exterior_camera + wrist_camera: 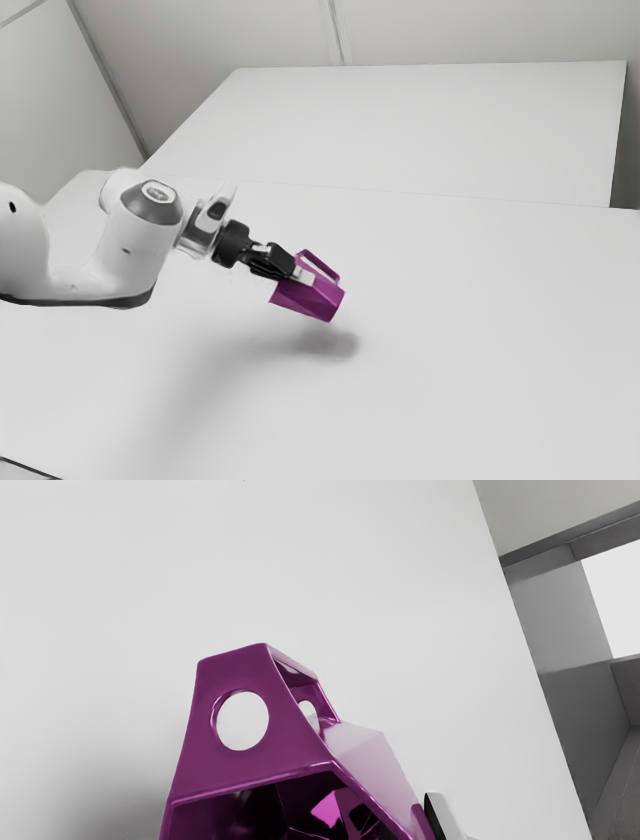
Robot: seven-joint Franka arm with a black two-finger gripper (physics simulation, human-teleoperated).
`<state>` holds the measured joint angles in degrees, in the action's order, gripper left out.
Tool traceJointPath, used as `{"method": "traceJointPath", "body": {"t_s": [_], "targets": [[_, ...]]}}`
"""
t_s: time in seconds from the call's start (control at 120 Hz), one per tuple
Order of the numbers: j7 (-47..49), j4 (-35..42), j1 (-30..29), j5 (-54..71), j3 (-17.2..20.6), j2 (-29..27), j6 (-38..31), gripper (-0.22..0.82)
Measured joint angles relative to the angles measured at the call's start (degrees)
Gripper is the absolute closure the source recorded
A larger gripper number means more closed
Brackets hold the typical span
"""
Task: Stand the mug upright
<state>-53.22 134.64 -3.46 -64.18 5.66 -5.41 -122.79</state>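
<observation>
The white table (480, 380) is spreading under everything, with a pale wall (230, 30) standing behind it. The arm (130, 235) is reaching in from the exterior view's left and ending in the black gripper (304, 278) above the table. There the purple mug (320, 300) is hanging at a tilt, apart from the tabletop, with its soft shadow (325, 343) lying on the table below it. The gripper is closing on the mug's body and holding it up, its fingers (442, 812) standing only as far apart as the part they are gripping; one finger is pressing against the outside of the mug's wall.

The mug is lying over on a slant, its mouth facing back toward the hand and its base pointing away, toward the exterior view's right. The part of its inside that is showing is gleaming dark purple, with bright pink patches shining on the faceted walls; the deeper part is running out of sight, so I cannot tell what, if anything, it is containing. The handle (230, 672) is rising along the mug's upper side, and a round hole is piercing its flat face.
</observation>
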Motion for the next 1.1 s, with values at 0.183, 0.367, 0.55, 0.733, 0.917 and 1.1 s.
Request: {"method": "traceJointPath", "body": {"t_s": [0.183, 0.367, 0.55, 0.733, 0.917, 1.1], "targets": [[7.94, -7.16, 0.02, 24.6, 0.09, -1.21, 3.16, 0.78], [18.85, -11.05, -0.08, 46.36, 0.11, -1.88, 9.98, 0.79], [28.64, -9.37, 0.03, 60.0, 1.12, -2.81, 12.36, 0.79], [36.2, -2.81, -0.02, 64.54, 1.34, -4.53, 6.52, 0.79], [41.7, 1.43, 0.4, 65.71, 1.41, -5.52, -2.48, 0.79], [45.86, 5.08, 0.42, 66.11, 1.36, -5.47, -11.2, 0.79]]}}
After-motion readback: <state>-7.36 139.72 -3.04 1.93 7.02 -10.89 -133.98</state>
